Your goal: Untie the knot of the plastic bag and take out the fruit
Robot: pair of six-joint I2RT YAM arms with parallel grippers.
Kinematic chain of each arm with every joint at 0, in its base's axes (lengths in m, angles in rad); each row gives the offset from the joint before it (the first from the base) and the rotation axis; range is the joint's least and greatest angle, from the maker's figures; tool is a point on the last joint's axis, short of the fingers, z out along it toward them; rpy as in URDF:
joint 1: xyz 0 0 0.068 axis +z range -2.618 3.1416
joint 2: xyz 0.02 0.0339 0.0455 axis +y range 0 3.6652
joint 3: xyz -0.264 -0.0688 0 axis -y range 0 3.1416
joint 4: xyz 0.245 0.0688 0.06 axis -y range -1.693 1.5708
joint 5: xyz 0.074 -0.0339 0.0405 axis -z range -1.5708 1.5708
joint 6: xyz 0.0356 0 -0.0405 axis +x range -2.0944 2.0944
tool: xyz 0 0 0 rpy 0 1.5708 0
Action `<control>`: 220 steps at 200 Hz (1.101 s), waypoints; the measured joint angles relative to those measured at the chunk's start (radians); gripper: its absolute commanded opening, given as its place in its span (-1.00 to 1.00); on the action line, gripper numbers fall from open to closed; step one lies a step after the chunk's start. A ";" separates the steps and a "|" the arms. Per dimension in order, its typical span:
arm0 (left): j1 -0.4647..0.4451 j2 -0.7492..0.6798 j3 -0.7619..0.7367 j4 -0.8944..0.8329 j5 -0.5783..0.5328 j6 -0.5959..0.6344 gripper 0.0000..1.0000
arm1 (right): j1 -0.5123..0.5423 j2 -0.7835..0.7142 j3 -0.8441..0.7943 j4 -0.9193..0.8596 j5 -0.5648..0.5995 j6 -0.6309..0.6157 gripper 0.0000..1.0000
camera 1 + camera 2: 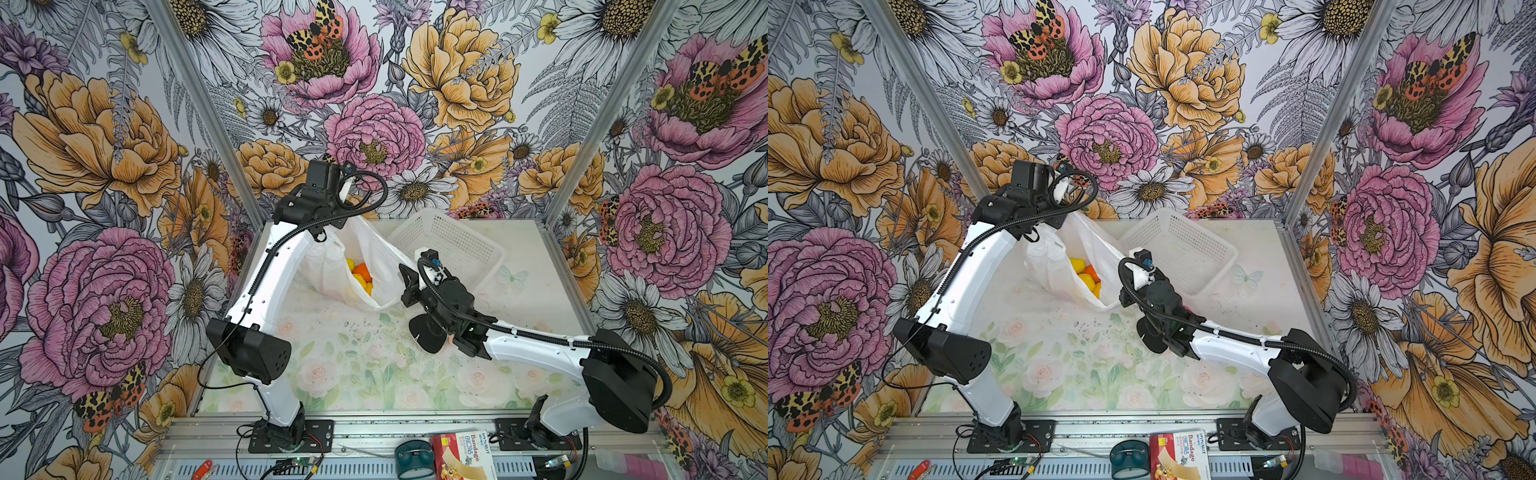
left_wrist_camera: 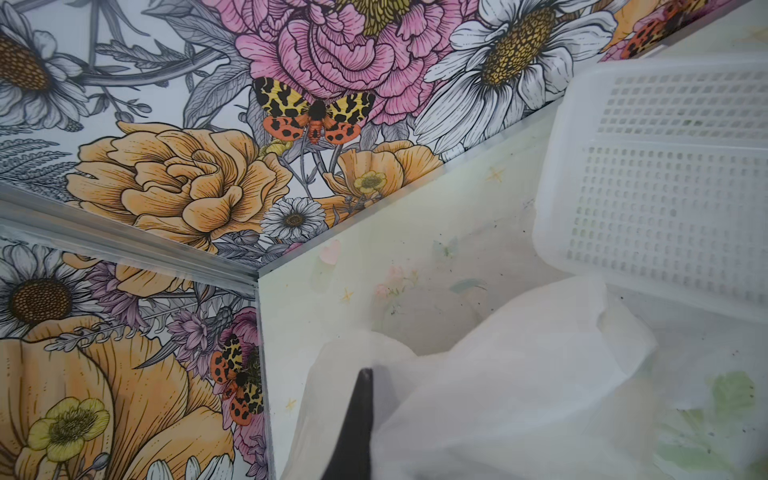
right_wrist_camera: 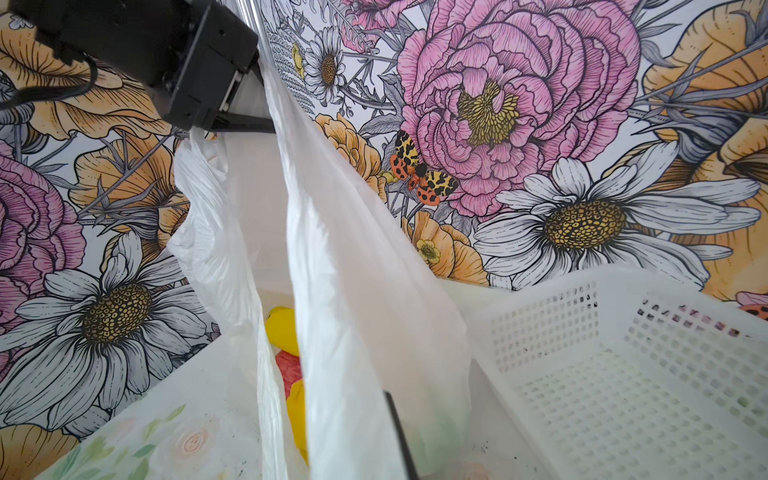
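Observation:
The plastic bag (image 1: pixel 324 257) hangs stretched between my two grippers at the back of the table, its mouth gaping toward the front. No knot shows. Yellow and orange fruit (image 1: pixel 360 274) lie inside, seen in both top views (image 1: pixel 1086 274). The right wrist view shows a yellow fruit (image 3: pixel 284 328) and a pink-red one (image 3: pixel 289 365). My left gripper (image 1: pixel 337 222) is raised and shut on the bag's upper edge (image 3: pixel 266 124). My right gripper (image 1: pixel 410 277) is shut on the bag's lower right edge next to the basket. In each wrist view one dark finger (image 2: pixel 362 415) (image 3: pixel 395 415) shows against the film.
A white perforated basket (image 1: pixel 453 249) stands tilted at the back right, touching the bag. A black rounded thing (image 1: pixel 428 334) lies partly hidden under my right wrist. A bandage box (image 1: pixel 461 455) and a teal object (image 1: pixel 411 457) sit on the front rail.

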 measured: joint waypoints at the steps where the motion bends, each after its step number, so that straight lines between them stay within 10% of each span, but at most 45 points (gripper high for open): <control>1: 0.002 0.000 0.000 0.000 -0.003 -0.002 -1.00 | 0.000 0.002 0.002 -0.001 0.000 0.000 -1.00; 75: 0.060 -0.192 -0.451 0.200 -0.028 -0.151 -1.00 | -0.058 0.139 0.099 -0.130 -0.024 0.075 -0.92; 138: 0.098 -0.330 -0.669 0.346 0.219 -0.315 -1.00 | -0.097 0.139 0.097 -0.170 -0.049 0.119 -0.83; 220: 0.118 -0.256 -0.621 0.365 0.280 -0.371 -1.00 | -0.127 -0.027 -0.030 -0.257 0.005 0.096 0.25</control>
